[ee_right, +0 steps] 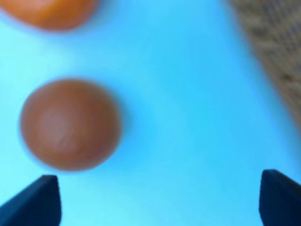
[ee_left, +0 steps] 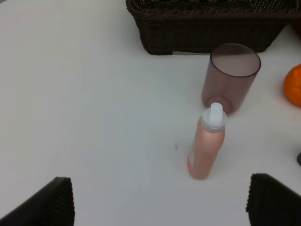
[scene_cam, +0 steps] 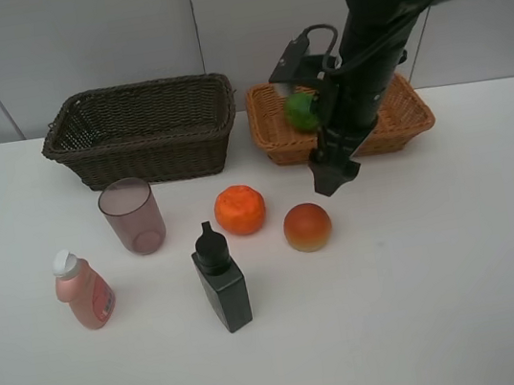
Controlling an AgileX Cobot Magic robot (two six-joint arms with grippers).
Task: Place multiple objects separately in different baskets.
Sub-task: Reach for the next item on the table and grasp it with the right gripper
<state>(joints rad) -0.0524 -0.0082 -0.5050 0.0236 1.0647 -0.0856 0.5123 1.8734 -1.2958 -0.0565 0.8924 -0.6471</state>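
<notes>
The green fruit point(scene_cam: 301, 111) lies in the light orange-tan basket point(scene_cam: 401, 122). On the table stand the mauve cup point(scene_cam: 132, 216), pink bottle point(scene_cam: 83, 291) and black bottle point(scene_cam: 222, 285), with the tangerine point(scene_cam: 240, 209) and the peach-like fruit point(scene_cam: 307, 227) beside them. The dark brown basket point(scene_cam: 142, 132) shows nothing inside. My right gripper point(scene_cam: 335, 176) is open and empty, just above and behind the peach-like fruit point(ee_right: 70, 123). My left gripper point(ee_left: 162, 200) is open and empty, short of the pink bottle point(ee_left: 207, 146) and the cup point(ee_left: 230, 77); it is out of the exterior view.
The two baskets stand side by side at the back of the white table point(scene_cam: 447, 300). The right arm reaches over the light basket. The right wrist view is blurred and tinted blue, with the tangerine point(ee_right: 49, 12) and the light basket's edge point(ee_right: 275, 42) at its borders.
</notes>
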